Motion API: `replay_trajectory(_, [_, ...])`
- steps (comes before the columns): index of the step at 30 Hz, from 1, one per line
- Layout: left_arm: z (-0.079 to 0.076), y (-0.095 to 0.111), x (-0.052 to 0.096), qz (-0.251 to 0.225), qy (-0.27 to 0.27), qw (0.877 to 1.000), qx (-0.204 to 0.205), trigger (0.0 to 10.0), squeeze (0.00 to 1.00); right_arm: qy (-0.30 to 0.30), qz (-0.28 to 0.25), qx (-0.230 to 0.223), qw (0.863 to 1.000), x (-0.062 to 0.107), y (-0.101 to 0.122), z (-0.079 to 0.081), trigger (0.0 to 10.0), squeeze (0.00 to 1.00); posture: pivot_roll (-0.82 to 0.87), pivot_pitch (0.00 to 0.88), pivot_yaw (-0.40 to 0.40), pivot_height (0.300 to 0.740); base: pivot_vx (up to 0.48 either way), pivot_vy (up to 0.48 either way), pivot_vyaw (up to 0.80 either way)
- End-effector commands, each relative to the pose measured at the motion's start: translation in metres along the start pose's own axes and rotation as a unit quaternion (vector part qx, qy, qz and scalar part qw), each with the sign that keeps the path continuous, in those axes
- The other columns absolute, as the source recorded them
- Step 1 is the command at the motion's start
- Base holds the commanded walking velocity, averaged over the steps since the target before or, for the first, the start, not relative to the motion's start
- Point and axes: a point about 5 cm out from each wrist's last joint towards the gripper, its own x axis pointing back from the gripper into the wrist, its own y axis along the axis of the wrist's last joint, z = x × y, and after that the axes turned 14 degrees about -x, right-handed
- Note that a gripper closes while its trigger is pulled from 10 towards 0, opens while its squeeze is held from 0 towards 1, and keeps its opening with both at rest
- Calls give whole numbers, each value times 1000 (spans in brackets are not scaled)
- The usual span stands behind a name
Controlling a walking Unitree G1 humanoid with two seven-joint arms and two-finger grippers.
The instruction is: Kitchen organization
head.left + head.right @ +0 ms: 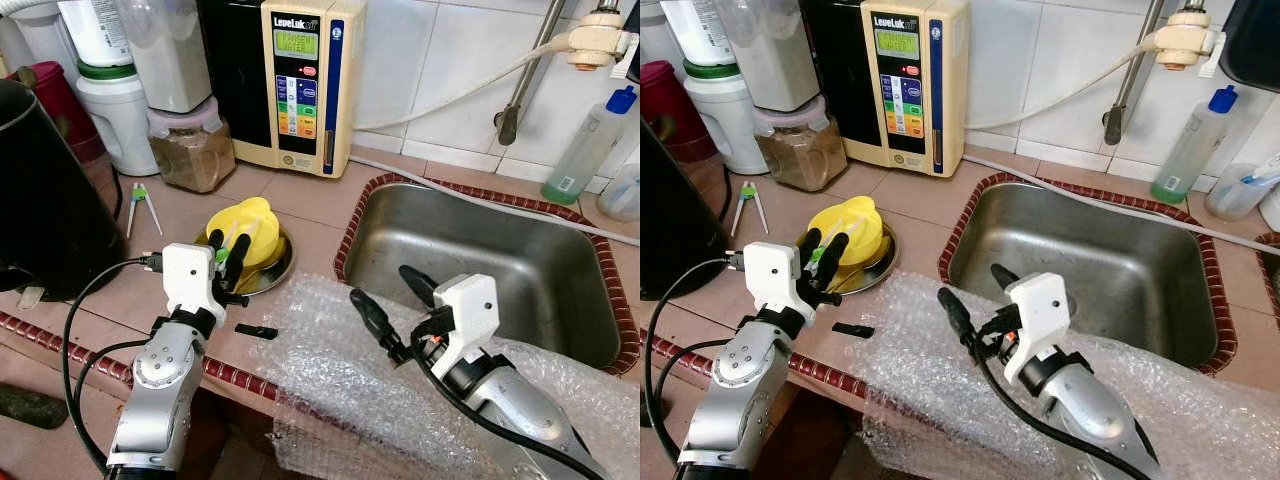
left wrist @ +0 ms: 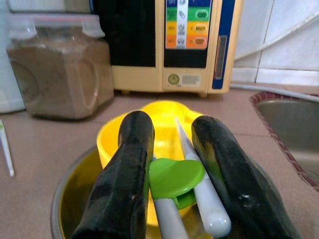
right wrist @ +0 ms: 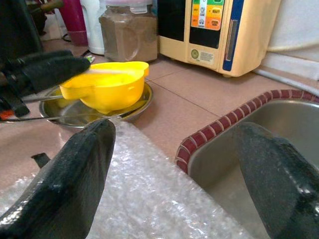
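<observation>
Now left gripper (image 2: pixel 169 174) jaws clamp training chopsticks (image 2: pixel 192 186), tips toward yellow bowl (image 1: pixel 250 232); right gripper (image 3: pixel 174 174) gapes.

My left gripper (image 2: pixel 172 174) hides the lower ends of the chopsticks (image 2: pixel 199 199). The black pot (image 1: pixel 45 200) at the worktop's left edge is cut off. I can't read the water machine's (image 1: pixel 300 80) small button labels.

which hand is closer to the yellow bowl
Left. The left hand sits right at the yellow bowl, gripping training chopsticks over it. The right hand is off by the sink, above the bubble wrap.
</observation>
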Motion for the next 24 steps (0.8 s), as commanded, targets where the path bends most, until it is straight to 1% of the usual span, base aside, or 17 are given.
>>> replay_trajectory(1, [4, 9, 1, -20, 5, 1000, -9, 0, 0, -3, -11, 16, 1000, 0, 4, 0, 10000, 0, -17, 56, 5, 740, 0, 0, 0])
replay_trajectory(2, [8, 18, 1, -39, 9, 999, -14, 0, 0, -18, -15, 23, 999, 0, 5, -5, 10000, 0, -16, 57, 3, 740, 0, 0, 0])
replay_trajectory(3, [8, 18, 1, -39, 9, 999, -14, 0, 0, -18, -15, 23, 999, 0, 5, -5, 10000, 0, -16, 57, 3, 740, 0, 0, 0])
replay_trajectory(6, [11, 26, 1, -52, 11, 999, -13, 0, 0, -53, -28, 22, 998, -1, 8, -15, 10000, 0, -12, 57, 1, 740, 0, 0, 0])
replay_trajectory(7, [10, 31, 0, -67, 8, 998, -20, 0, 0, -74, -34, 24, 996, -3, 11, -22, 10000, 0, -10, 56, -5, 740, 0, 0, 0])
replay_trajectory(9, [9, 32, 0, -73, 6, 997, -24, 0, 0, -82, -36, 26, 996, -3, 12, -24, 10000, 0, -10, 56, -5, 740, 0, 0, 0])
replay_trajectory(12, [4, 48, -3, -122, -7, 991, -45, 0, 0, -100, -51, 20, 993, -4, 18, -31, 10000, 0, -11, 56, -10, 740, 0, 0, 0])
replay_trajectory(13, [4, 48, -3, -122, -7, 991, -45, 0, 0, -100, -51, 20, 993, -4, 18, -31, 10000, 0, -11, 56, -10, 740, 0, 0, 0])
replay_trajectory(15, [-5, 56, -5, -150, -31, 987, -47, 0, 0, -126, -84, -12, 988, -6, 27, -37, 10000, 0, -11, 55, -11, 740, 0, 0, 0])
replay_trajectory(16, [-9, 58, -6, -158, -44, 986, -42, 0, 0, -136, -101, -46, 984, -8, 30, -39, 10000, 0, -14, 50, -9, 740, 0, 0, 0])
replay_trajectory(18, [-14, 59, -7, -160, -63, 984, -36, 0, 0, -139, -114, -82, 980, -11, 33, -40, 10000, 0, -15, 49, -7, 740, 0, 0, 0])
replay_trajectory(19, [-14, 59, -7, -160, -63, 984, -36, 0, 0, -139, -114, -82, 980, -11, 33, -40, 10000, 0, -15, 49, -7, 740, 0, 0, 0])
replay_trajectory(20, [-22, 61, -10, -167, -89, 982, -26, 0, 0, -141, -127, -119, 975, -14, 35, -40, 10000, 0, -17, 43, -5, 740, 0, 0, 0])
replay_trajectory(21, [-28, 63, -11, -173, -109, 979, -18, 0, 0, -139, -135, -142, 971, -16, 36, -39, 10000, 0, -17, 43, -5, 740, 0, 0, 0])
replay_trajectory(22, [-31, 64, -13, -176, -122, 977, -14, 0, 0, -137, -140, -156, 968, -17, 37, -39, 10000, 0, -19, 40, -2, 740, 0, 0, 0])
replay_trajectory(23, [-31, 64, -13, -176, -122, 977, -14, 0, 0, -137, -140, -156, 968, -17, 37, -39, 10000, 0, -19, 40, -2, 740, 0, 0, 0])
replay_trajectory(24, [-41, 66, -16, -187, -148, 971, -8, 0, 0, -128, -151, -212, 957, -20, 39, -39, 10000, 0, -27, 34, 3, 740, 0, 0, 0])
